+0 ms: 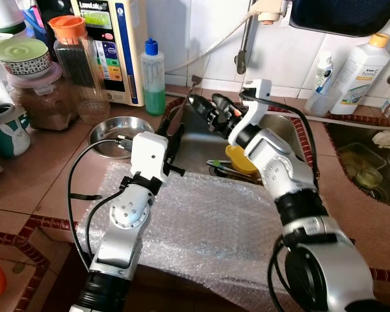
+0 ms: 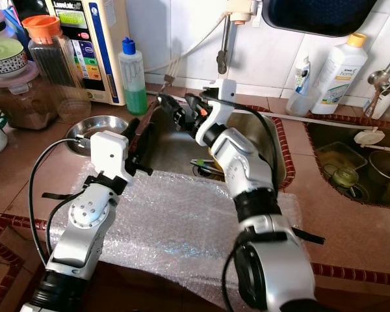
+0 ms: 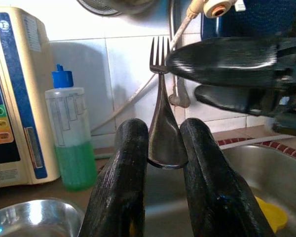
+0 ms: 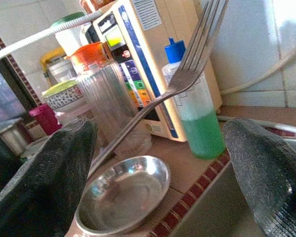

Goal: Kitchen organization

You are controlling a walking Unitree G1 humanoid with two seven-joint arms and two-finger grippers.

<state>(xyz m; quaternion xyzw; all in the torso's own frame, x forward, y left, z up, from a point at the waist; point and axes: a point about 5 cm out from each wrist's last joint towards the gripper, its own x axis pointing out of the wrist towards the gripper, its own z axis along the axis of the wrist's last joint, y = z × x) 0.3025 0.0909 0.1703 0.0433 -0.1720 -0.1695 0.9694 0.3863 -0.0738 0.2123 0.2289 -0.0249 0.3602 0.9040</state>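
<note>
1. Fork [image 3: 162,123]: metal, held upright with its tines up, over the left edge of the sink [image 1: 283,130]. Its handle end is pinched between the two black fingers [image 3: 123,173] of the left gripper [image 1: 172,140], whose jaws are clenched on it.
2. Right gripper [image 1: 211,107]: reaches across the sink towards the fork. Its jaws are released and spread wide; in the right wrist view the fork's neck crosses the gap between the two pads [image 4: 44,173] without clear contact. In the left wrist view one right finger lies just beside the tines; whether it touches them cannot be told.
3. Sink contents: a yellow item [image 1: 240,159] and some utensils [image 2: 205,166] lie in the basin below the right arm.
4. Surface: a sheet of bubble wrap [image 1: 208,221] covers the tiled surface in front of the sink, under both arms.
5. Left of the sink: a shallow steel bowl [image 1: 114,133] sits on the surface, near the left gripper. Behind it stand a bottle of green liquid with a blue cap [image 1: 153,78], a cream appliance with a coloured panel [image 1: 110,45] and a clear jar with an orange lid [image 1: 75,58].
6. Right of the sink: a white bottle with an orange cap [image 1: 361,71] stands against the tiled wall.
</note>
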